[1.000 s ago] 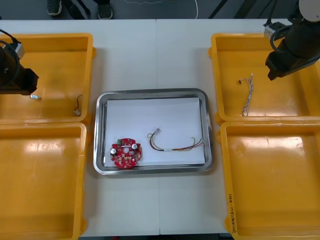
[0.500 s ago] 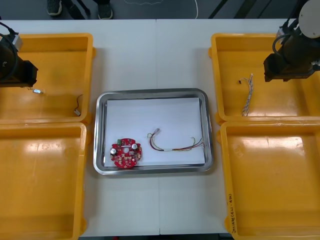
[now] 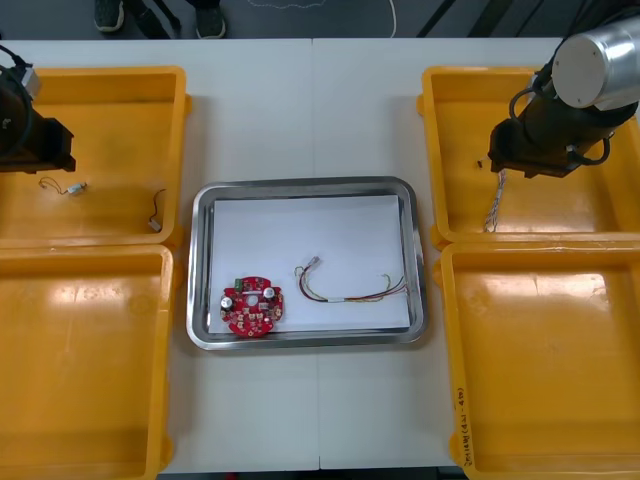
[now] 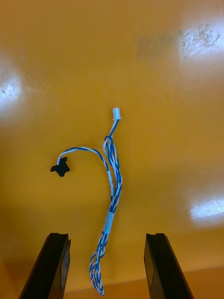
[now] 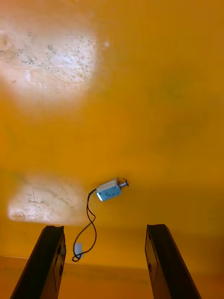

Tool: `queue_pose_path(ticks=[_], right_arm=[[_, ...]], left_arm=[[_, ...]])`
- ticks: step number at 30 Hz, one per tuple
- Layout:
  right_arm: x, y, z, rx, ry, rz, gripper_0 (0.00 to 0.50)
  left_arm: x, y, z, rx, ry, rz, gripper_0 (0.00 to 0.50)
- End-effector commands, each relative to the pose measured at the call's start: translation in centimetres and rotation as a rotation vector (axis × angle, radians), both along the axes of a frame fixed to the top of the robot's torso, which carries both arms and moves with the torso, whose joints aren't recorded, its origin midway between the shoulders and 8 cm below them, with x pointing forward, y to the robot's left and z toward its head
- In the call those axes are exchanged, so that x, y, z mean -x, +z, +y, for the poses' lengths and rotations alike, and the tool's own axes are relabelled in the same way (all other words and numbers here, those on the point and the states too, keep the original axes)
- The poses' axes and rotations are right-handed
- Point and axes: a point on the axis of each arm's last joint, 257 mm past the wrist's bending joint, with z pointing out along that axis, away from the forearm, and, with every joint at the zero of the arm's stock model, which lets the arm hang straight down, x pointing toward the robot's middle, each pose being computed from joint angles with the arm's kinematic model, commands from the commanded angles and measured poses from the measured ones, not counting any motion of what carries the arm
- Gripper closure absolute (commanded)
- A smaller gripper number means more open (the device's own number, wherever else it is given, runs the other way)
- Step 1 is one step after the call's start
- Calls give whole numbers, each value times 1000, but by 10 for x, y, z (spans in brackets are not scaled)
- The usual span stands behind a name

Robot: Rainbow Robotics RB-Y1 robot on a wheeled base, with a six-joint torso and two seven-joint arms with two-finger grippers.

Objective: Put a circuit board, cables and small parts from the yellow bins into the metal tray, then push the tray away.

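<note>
My left gripper (image 5: pixel 105 228) stands open above the floor of the far left yellow bin (image 3: pixel 120 76). A small metal part (image 5: pixel 109 190) with a thin black wire lies loose on the floor beyond the fingers; in the front view the small metal part (image 3: pixel 72 187) lies just below the left arm (image 3: pixel 35 140). My right gripper (image 4: pixel 106 235) is open over the far right yellow bin (image 3: pixel 440 100), its fingers on either side of a twisted blue and white cable (image 4: pixel 112 182). The metal tray (image 3: pixel 300 185) holds a red circuit board (image 3: pixel 252 308) and a red and yellow cable (image 3: pixel 350 290).
A second small part (image 3: pixel 157 215) lies near the right wall of the far left bin. The two near yellow bins (image 3: pixel 80 360) (image 3: pixel 545 360) look bare. Shoes show beyond the table's far edge.
My left gripper has opened and let go of the small metal part, which now lies on the bin floor. My right arm has moved left to stand over the twisted cable.
</note>
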Motion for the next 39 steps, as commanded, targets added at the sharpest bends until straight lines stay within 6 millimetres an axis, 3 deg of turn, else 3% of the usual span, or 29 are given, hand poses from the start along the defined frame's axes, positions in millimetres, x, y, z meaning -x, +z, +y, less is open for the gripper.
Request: queue_pose_path(ticks=[1,7,13,21,39], right_arm=[[0,-5,2,-30,-25,-7,37],[5,-16,3,-42,-42,9,35],[5,-21,9,-50,-47,13,37],[4,-29,9,-41,-58,6,37],[-2,-41,8,-73,-77,0,36]], left_arm=[[-31,40,-8,71,68,-107,0],[-45,33,-12,69,51,-114,0],[-51,14,-19,105,40,-103,0],[-40,-9,-27,90,16,-39,0],[-37,-32,-8,61,22,-36,0]])
